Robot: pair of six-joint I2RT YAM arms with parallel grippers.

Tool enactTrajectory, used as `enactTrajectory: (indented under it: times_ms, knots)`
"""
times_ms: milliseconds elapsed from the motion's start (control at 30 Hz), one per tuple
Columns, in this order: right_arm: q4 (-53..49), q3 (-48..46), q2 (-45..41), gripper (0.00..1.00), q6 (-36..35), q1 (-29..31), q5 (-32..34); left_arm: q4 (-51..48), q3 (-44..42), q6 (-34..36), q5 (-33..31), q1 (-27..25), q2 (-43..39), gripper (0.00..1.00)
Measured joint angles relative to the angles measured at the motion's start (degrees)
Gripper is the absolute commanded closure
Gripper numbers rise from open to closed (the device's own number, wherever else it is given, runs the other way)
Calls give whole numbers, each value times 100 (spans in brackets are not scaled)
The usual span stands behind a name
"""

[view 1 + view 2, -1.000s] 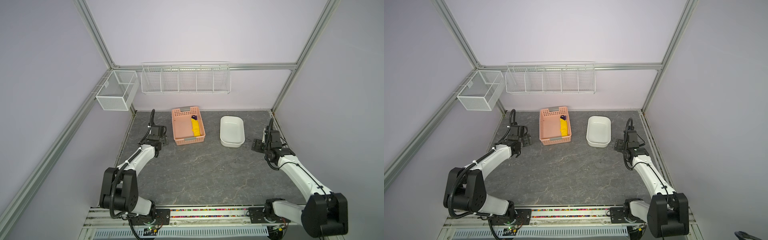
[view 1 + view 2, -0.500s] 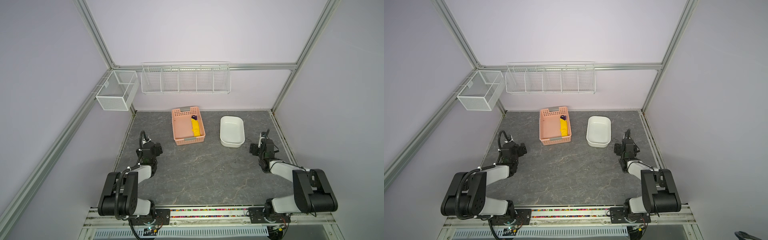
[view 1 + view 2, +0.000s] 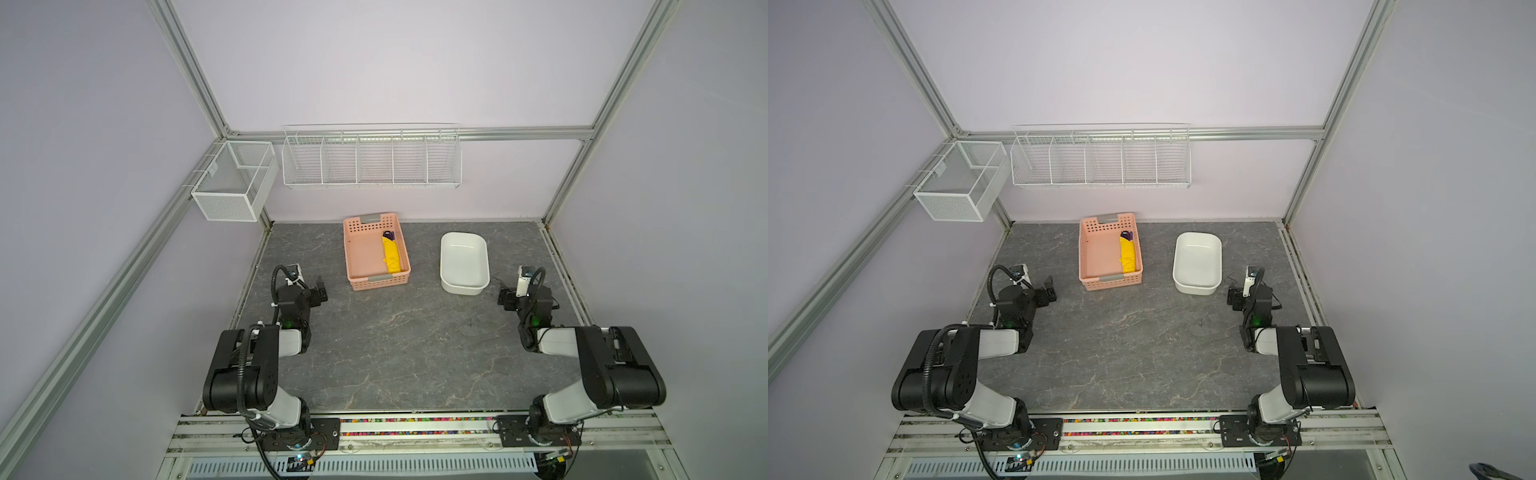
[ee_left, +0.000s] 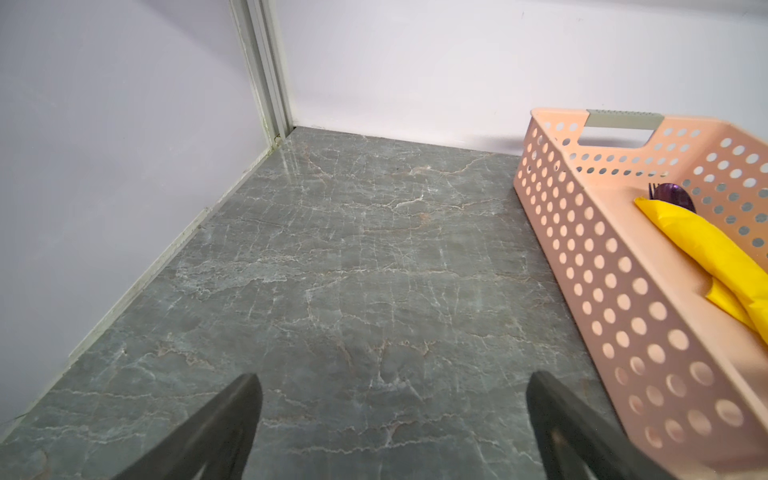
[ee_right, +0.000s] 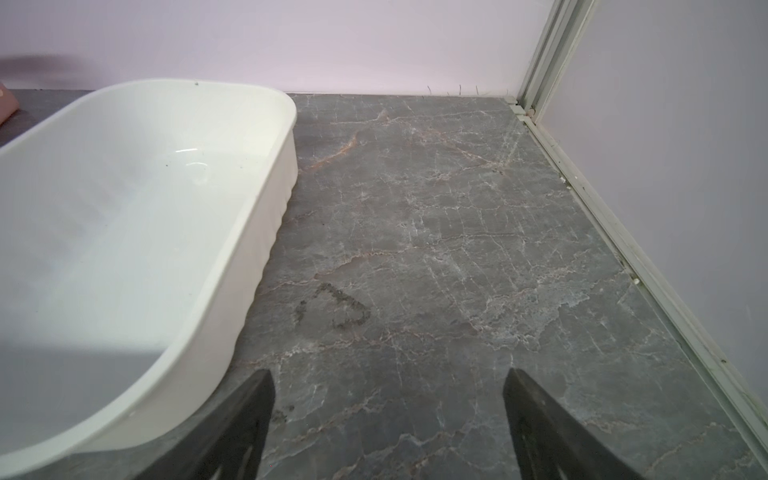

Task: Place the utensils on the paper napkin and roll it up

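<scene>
In both top views, looks steeply down from high above the front edge toward the rear, far enough back to take in the whole desk [image 3: 395,340], pink basket [image 3: 378,283] and white tub [image 3: 463,287]; nearly identical fields, offset slightly sideways. From the left wrist, peers low and close past the left hand [image 4: 392,376], sharing the basket. From the right wrist, peers equally low past the right hand [image 5: 388,371], sharing the tub.

The paper napkin [image 4: 706,253] hides the utensils [image 4: 675,196] except their purple heads.
</scene>
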Motion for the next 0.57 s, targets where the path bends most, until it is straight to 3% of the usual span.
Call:
enactTrajectory:
  times_ms: [567]
  knots:
    - [118, -9, 7, 11, -22, 0, -31, 94, -17, 59, 61, 0, 0, 1]
